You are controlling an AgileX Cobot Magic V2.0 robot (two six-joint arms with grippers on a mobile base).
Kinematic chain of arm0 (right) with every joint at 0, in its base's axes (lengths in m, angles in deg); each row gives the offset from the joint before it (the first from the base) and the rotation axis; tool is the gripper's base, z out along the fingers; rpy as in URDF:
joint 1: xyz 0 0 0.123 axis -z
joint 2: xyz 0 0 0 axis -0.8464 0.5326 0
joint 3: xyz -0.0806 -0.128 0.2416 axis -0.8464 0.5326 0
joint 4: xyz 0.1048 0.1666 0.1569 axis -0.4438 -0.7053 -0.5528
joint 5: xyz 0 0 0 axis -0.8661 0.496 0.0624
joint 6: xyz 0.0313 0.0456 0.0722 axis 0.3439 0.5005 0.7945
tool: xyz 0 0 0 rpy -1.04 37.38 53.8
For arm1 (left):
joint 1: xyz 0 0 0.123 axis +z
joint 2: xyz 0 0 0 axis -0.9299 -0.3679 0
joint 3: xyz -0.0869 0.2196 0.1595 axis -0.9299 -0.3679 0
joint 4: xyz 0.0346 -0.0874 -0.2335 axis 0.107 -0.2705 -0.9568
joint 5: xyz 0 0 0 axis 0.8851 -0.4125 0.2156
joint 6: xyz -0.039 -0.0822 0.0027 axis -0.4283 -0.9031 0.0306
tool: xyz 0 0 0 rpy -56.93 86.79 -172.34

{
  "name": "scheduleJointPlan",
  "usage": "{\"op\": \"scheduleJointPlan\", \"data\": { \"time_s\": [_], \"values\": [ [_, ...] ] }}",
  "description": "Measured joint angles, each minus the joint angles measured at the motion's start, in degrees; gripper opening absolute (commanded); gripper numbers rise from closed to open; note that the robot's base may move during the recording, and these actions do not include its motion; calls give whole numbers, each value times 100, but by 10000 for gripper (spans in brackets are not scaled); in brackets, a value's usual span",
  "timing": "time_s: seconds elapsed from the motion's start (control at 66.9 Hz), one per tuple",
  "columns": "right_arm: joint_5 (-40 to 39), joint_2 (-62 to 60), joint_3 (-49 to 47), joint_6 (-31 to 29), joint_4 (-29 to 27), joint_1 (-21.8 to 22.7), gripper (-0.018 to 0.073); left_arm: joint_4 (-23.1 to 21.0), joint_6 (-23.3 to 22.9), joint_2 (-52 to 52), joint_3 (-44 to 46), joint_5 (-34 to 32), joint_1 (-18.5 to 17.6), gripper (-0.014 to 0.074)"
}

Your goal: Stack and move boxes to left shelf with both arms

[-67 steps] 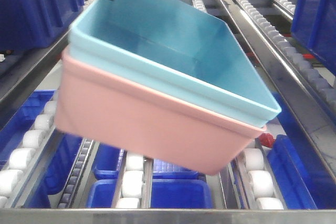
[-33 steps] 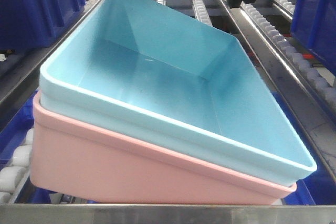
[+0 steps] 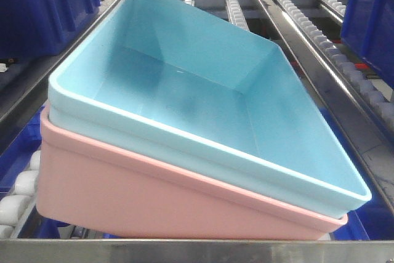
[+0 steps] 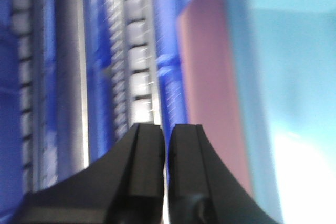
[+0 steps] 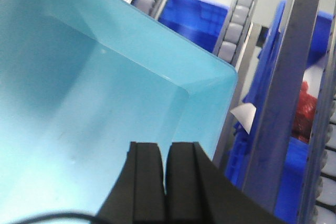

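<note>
While the left shelf (image 3: 203, 249) is showing its brushed-metal front bar along the bottom of the front view, the two boxes are sitting nested just behind it, tilted so that the near left corner is riding higher than the near right one. At the far left of the left wrist view, white rollers (image 4: 137, 85) are running up the sloping rails, blurred, with dark blue bins (image 4: 168, 56) showing between them. Just right of those, the left gripper (image 4: 166, 135) is hanging with its two black fingers pressed nearly together, only a thin slit between them, holding nothing and touching neither tub. Further right, the pink box (image 3: 154, 198) is sitting underneath, its rim peeking out below the sky-blue box (image 3: 203, 109), which is resting inside it. Over the blue tub's interior, near its far corner, the right gripper (image 5: 166, 153) is hovering with fingers likewise drawn together and empty. Beyond that corner, a roller rail (image 5: 237, 22) and more blue bins (image 5: 197, 11) are showing.
</note>
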Motion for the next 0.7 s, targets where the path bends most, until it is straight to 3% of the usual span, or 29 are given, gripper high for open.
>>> {"op": "scheduleJointPlan", "data": {
  "time_s": [0.359,0.508,0.702],
  "values": [
    [-990,-1876,1575,0,48,0,56,464,-9,2665,-2440,-1858,-905,11],
    [-1289,-2585,2258,0,85,0,56,487,-9,3397,-3154,-2357,-1024,11],
    [-1672,-3402,2975,0,258,0,56,509,-9,3673,-3475,-2409,-1024,11]
  ]
}}
